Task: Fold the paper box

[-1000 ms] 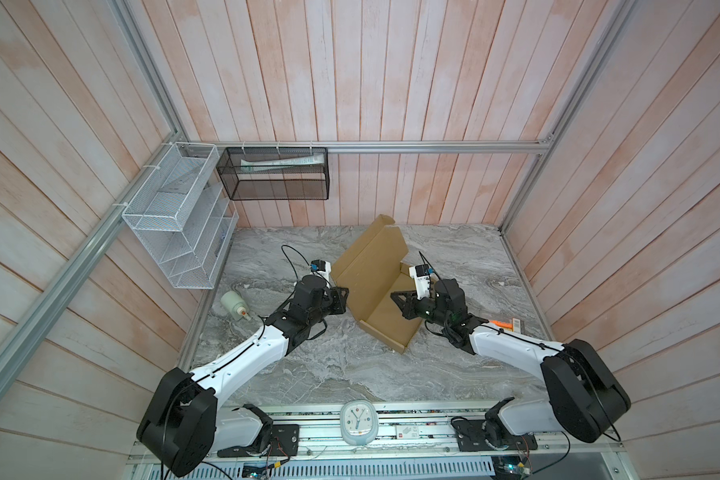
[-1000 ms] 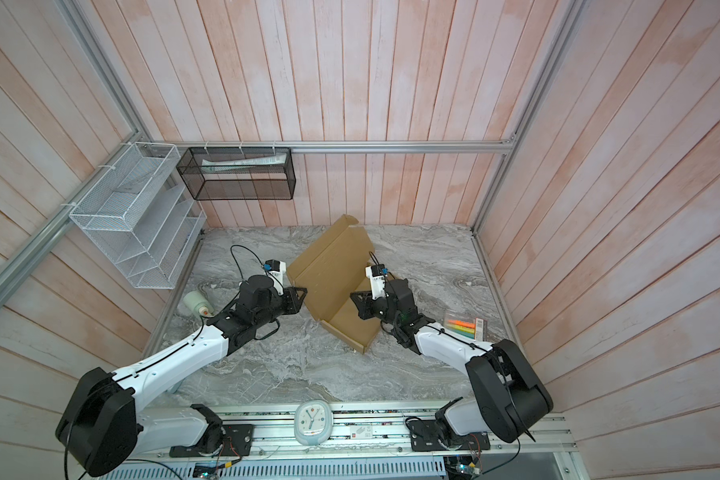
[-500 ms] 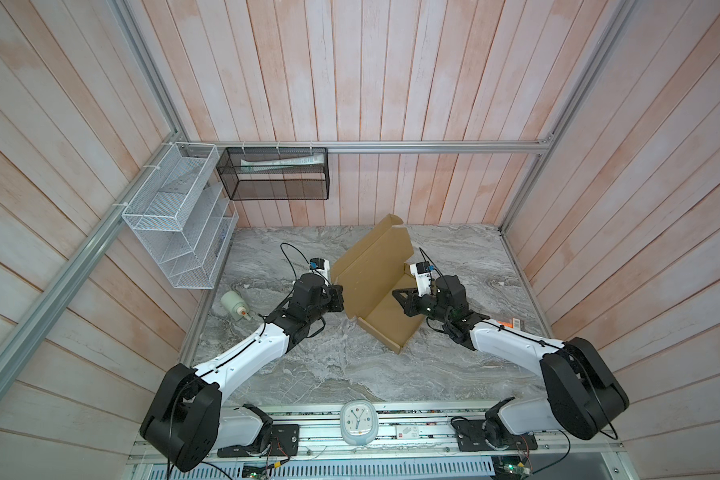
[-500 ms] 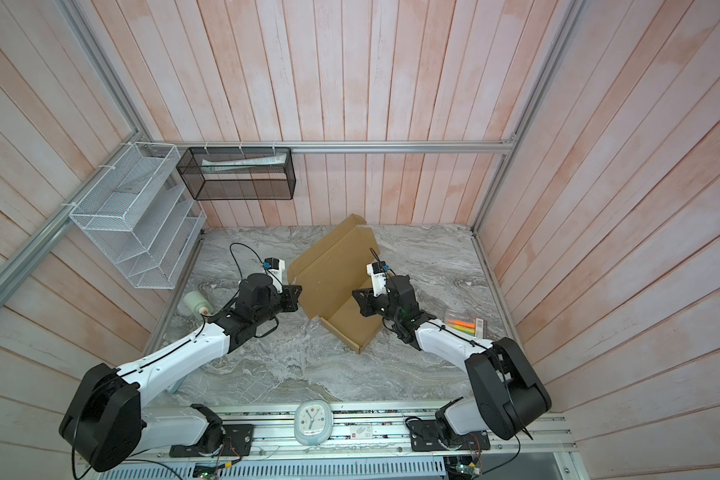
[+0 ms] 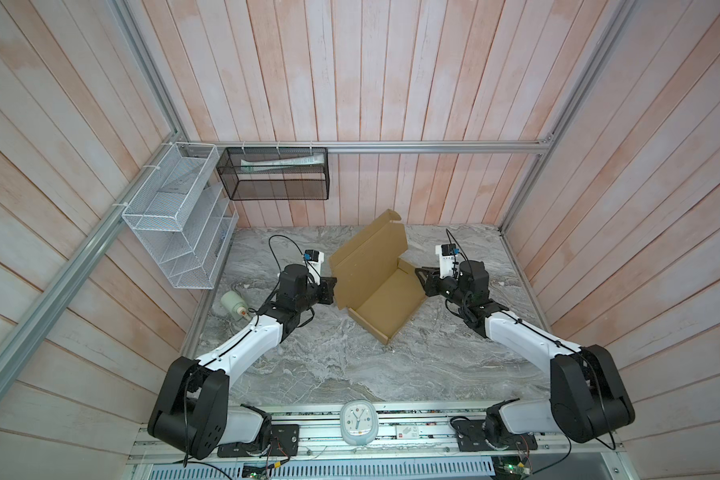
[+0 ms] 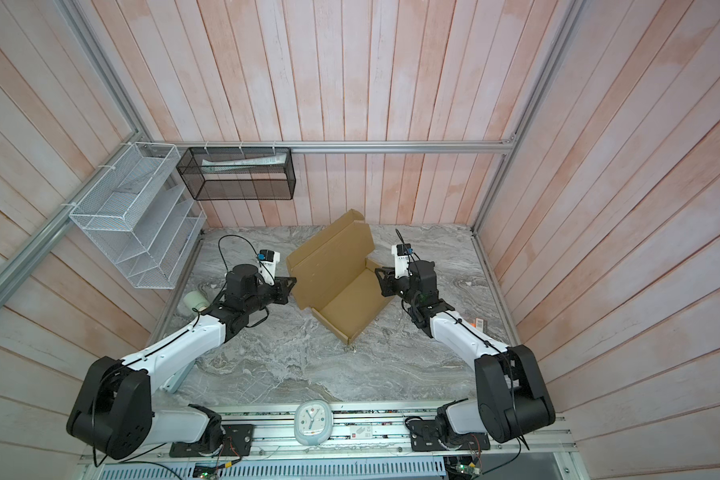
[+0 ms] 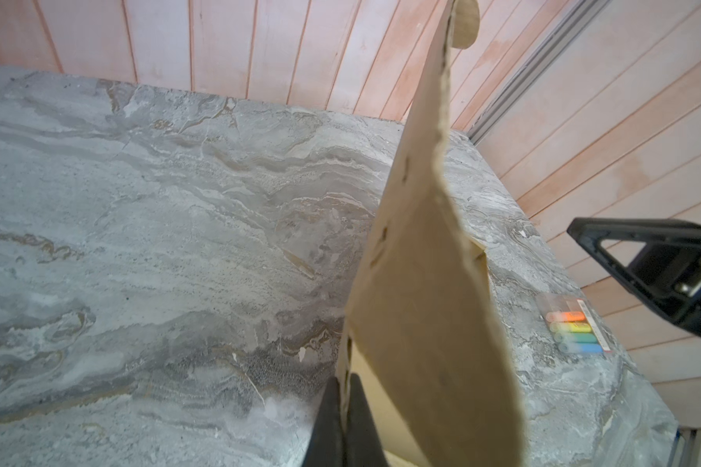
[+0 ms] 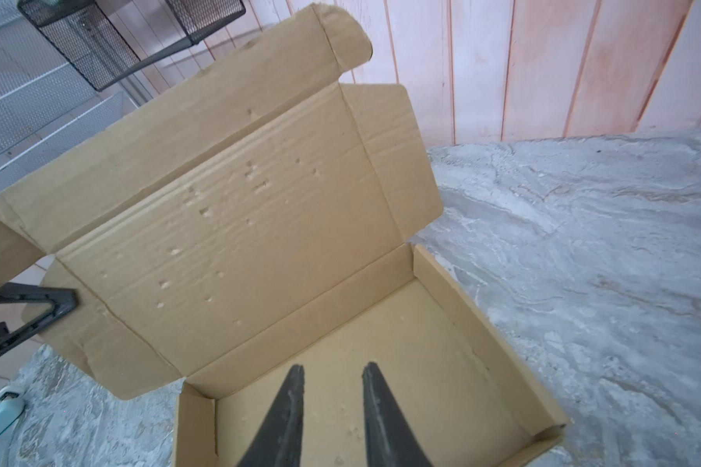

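Paper box [image 5: 377,286] sits on the marble table [image 5: 350,374], a little toward 12 o'clock from centre in both top views, set on the diagonal. The tray lies flat, one corner pointing to 6 o'clock, with its walls up on the sides that show. The lid is raised and leans out toward 10–11 o'clock. Its tuck flap runs along the top edge, with a rounded tab at the 12 o'clock end, close to the back wall.

Left gripper [image 5: 332,286] is at the lid's 9 o'clock edge. In the left wrist view both fingers [image 7: 330,408] press together on the cardboard: jaws closed, pinching the lid's side flap.

Right gripper [image 5: 421,279] is at the box's 3 o'clock side, by the tray's short end. In the right wrist view its tips stand apart over the tray's inside, nothing between them: jaws open, holding nothing.

Room: bare marble from 4 through 8 o'clock in front of the tray. A white cylinder [image 5: 233,304] lies at the table's 9 o'clock edge beside the left arm. A highlighter pack [image 7: 575,327] lies at the 3 o'clock edge. A wire rack [image 5: 175,216] and a mesh basket [image 5: 273,174] hang on the walls toward 10–11 o'clock, apart from the lid.
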Controlling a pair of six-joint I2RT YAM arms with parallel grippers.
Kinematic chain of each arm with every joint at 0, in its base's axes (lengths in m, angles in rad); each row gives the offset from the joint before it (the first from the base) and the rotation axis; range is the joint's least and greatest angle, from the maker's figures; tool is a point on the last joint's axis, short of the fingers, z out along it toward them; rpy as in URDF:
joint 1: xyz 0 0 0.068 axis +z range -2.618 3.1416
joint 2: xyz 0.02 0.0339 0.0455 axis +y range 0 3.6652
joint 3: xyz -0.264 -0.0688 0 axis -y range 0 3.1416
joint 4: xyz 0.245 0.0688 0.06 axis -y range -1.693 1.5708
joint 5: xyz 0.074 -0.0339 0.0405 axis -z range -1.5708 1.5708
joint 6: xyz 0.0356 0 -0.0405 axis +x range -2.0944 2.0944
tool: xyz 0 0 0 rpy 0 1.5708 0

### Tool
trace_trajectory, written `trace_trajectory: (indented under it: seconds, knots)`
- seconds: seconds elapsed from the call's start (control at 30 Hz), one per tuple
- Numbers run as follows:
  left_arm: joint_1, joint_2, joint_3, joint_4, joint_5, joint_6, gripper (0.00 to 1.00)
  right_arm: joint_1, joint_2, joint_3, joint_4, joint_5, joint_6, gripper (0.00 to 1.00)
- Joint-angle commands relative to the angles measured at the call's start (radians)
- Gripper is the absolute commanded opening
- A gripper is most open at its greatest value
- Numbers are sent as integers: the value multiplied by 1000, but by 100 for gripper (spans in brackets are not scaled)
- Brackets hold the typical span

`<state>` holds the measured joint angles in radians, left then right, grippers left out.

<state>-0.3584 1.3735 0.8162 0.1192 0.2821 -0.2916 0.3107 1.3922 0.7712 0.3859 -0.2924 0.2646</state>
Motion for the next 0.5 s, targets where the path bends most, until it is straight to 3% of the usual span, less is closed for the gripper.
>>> trace_trajectory:
  seconds: [0.0,0.23,0.47]
  knots:
    - [13,15,69,23,108,131,0,-20,16,72,-20,6,-94,31]
    - [24,27,125,-39,174,288,0,-86,96,131,-20,-58,-186,36]
    - [50,28,137,-77,261,339,0,-142,147,131,69,-116,-230,36]
